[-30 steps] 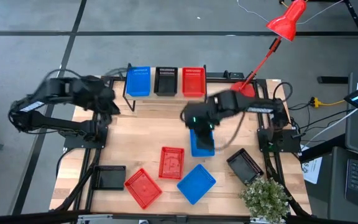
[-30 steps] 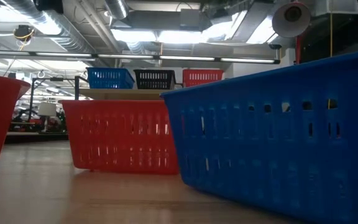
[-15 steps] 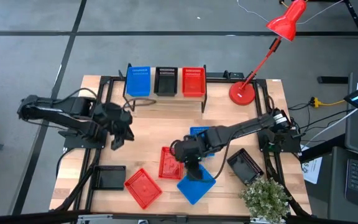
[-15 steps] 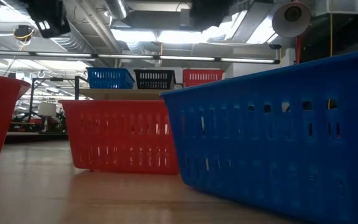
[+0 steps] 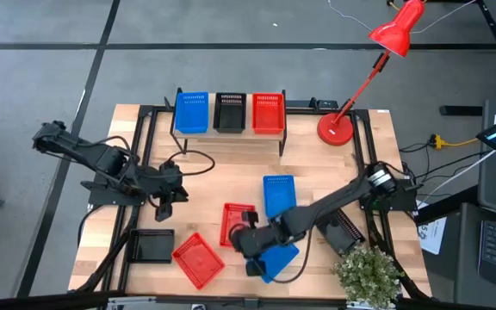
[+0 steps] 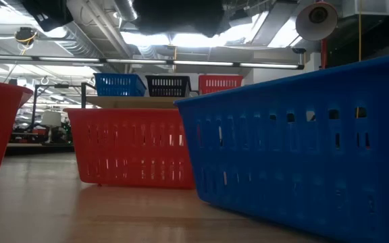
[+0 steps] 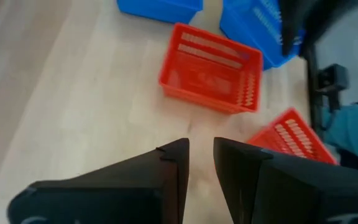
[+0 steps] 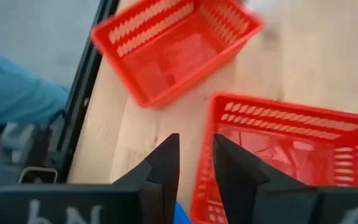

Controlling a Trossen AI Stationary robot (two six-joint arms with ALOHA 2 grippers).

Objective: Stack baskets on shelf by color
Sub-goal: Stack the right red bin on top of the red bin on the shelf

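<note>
Your right gripper (image 5: 252, 244) hovers low over the near blue basket (image 5: 275, 256), fingers (image 8: 166, 163) narrowly parted and empty, likely lining up on a rim. Your left gripper (image 5: 164, 196), also narrowly parted and empty, waits at mid-left. One basket of each colour sits on the far shelf (image 5: 231, 131).

The right gripper (image 5: 250, 244) now reaches down over the front blue basket (image 5: 275, 258), while the left gripper (image 5: 164, 200) sits lower than before.
</note>
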